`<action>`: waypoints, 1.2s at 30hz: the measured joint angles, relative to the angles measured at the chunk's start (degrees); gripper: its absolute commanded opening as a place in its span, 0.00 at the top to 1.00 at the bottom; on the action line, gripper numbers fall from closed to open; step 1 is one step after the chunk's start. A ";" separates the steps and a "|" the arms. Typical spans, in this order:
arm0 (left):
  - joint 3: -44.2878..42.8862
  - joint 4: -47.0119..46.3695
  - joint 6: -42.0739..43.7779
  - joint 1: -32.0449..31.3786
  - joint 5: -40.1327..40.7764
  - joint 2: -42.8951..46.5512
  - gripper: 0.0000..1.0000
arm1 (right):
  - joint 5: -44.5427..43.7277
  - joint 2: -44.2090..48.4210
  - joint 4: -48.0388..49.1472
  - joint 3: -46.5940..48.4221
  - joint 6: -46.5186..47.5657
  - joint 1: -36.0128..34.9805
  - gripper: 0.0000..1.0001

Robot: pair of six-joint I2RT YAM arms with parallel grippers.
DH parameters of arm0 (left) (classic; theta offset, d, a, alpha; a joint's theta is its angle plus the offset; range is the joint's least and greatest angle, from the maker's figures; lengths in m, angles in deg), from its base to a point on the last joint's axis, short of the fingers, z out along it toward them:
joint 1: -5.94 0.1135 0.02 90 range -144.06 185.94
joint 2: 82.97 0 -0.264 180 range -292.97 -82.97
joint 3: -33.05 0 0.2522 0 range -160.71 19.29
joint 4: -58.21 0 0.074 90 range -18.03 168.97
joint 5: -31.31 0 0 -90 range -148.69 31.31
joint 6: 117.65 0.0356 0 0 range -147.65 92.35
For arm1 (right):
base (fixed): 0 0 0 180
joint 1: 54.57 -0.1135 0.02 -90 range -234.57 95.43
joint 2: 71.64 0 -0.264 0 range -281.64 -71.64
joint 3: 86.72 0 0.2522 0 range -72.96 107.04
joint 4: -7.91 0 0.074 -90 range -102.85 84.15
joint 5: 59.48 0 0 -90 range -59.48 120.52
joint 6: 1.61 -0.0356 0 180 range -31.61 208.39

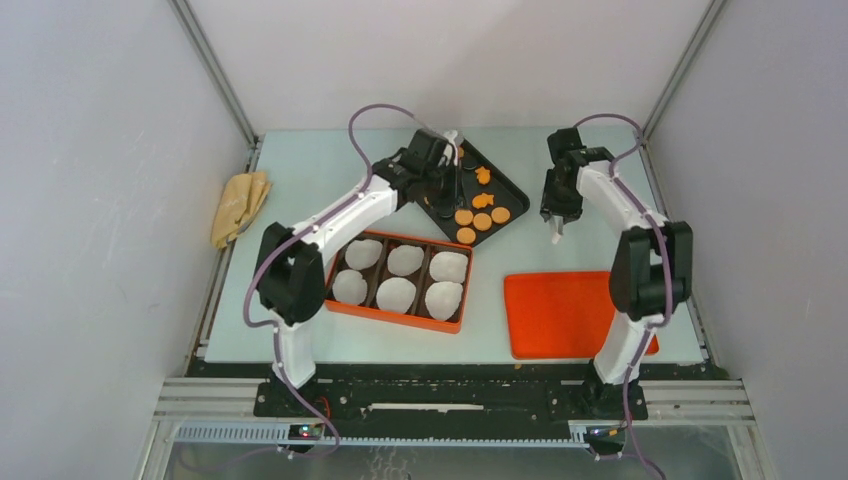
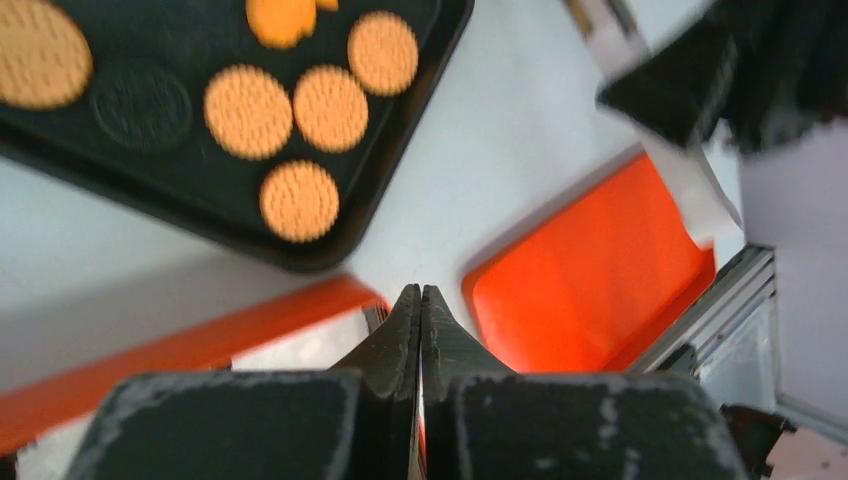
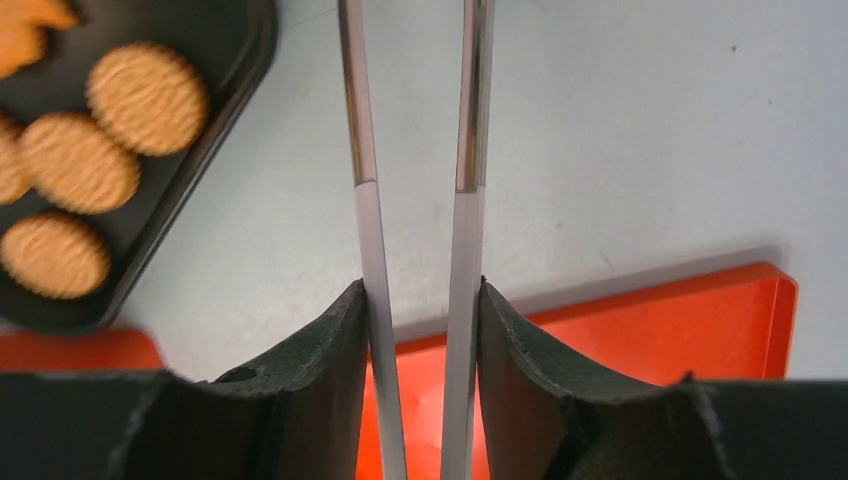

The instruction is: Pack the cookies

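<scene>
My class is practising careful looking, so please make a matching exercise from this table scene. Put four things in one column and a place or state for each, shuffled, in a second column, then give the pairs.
Things
1. black rectangular tray
2. orange six-compartment box
3. crumpled yellow cloth
4. thin metal tweezers

Places or states
A. clamped in the right gripper
B. lined with white paper cups
C. at the table's left edge
D. holding round orange-brown cookies

Pairs: 1-D, 2-B, 3-C, 4-A
</scene>
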 measured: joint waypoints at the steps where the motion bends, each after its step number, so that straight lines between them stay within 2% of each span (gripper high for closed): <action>1: -2.03 -0.57 -0.09 0.90 -0.94 -1.60 1.00 | 0.66 2.34 0.20 -1.11 0.35 -0.35 0.53; 5: -8.50 -4.00 -1.11 4.15 -4.52 -7.48 1.00 | 4.81 10.58 1.07 -4.66 1.66 -2.54 0.53; 10: -17.68 -5.90 -2.56 6.14 -8.07 -14.93 1.00 | 8.02 15.26 1.22 -6.23 3.61 -5.46 0.53; 14: -17.84 -6.54 -3.06 5.70 -9.31 -15.21 1.00 | 7.63 17.44 0.57 -6.60 4.94 -9.20 0.53; 18: -12.76 -7.89 -2.91 5.33 -7.82 -12.31 1.00 | 5.55 20.28 0.81 -7.32 6.56 -12.15 0.54; 23: -1.46 -7.56 -2.54 5.29 0.33 -3.89 1.00 | 1.40 20.55 3.19 -8.07 8.31 -14.75 0.53; 31: 12.04 -8.44 -2.49 5.38 13.42 13.16 1.00 | -1.14 14.34 7.98 -8.20 9.42 -16.79 0.53; 36: 18.05 -9.22 -2.43 5.38 16.76 18.97 0.91 | -1.11 11.15 9.44 -8.11 9.62 -17.16 0.52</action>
